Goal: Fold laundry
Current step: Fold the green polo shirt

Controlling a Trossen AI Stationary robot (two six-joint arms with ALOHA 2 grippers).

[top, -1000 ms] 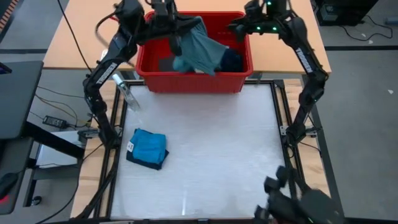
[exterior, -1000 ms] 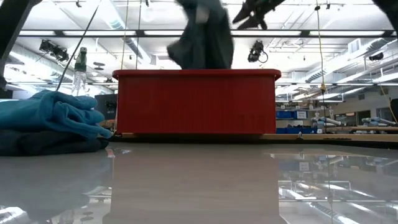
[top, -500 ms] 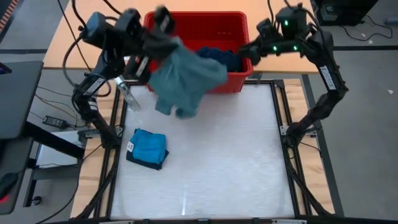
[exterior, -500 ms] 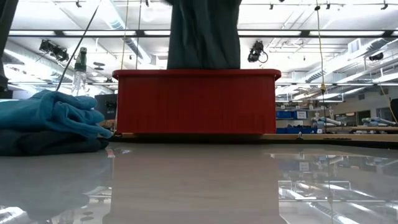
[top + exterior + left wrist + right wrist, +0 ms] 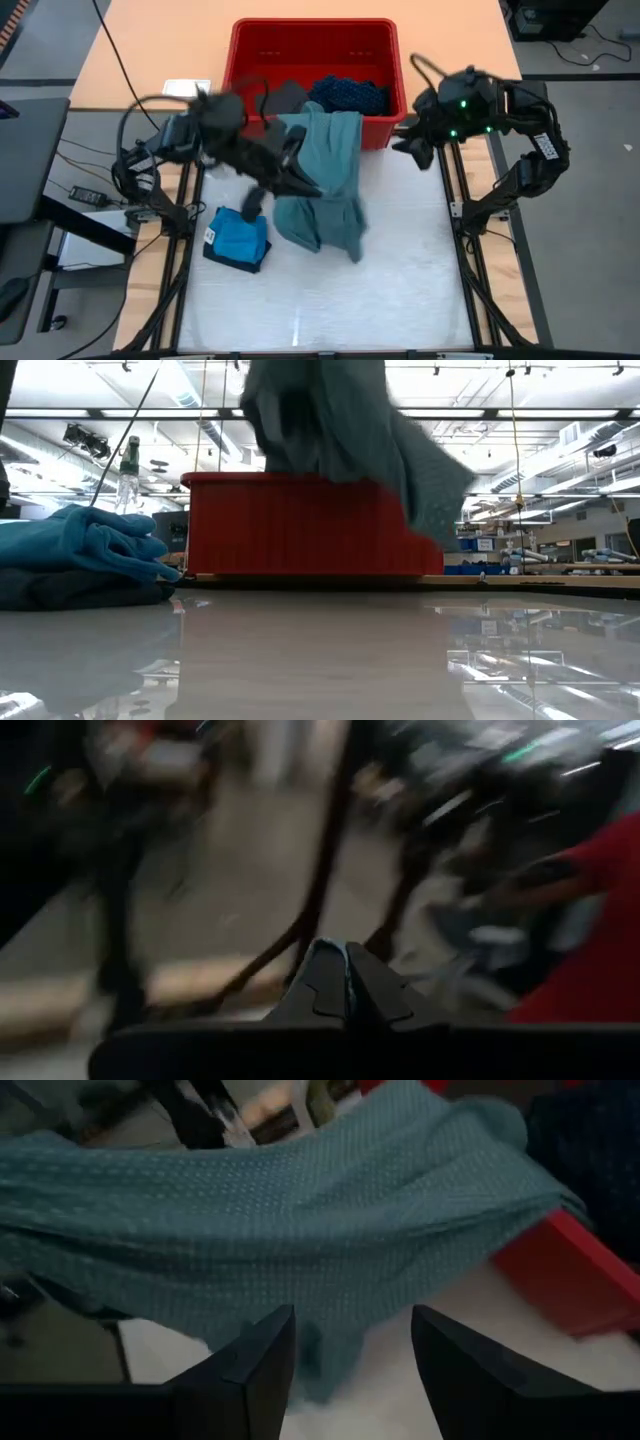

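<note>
Left end effector [image 5: 285, 170] motion-blurred, grip on grey-green shirt [image 5: 325, 185] unclear; shirt top cut off in low view.

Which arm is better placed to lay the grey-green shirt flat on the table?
Left. The left gripper already grips the grey-green shirt over the table; the right gripper hangs open beside the red bin, holding nothing.

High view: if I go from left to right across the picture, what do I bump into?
Folded bright blue garment → left gripper holding the grey-green shirt → right gripper, open, by the red bin's corner.
</note>
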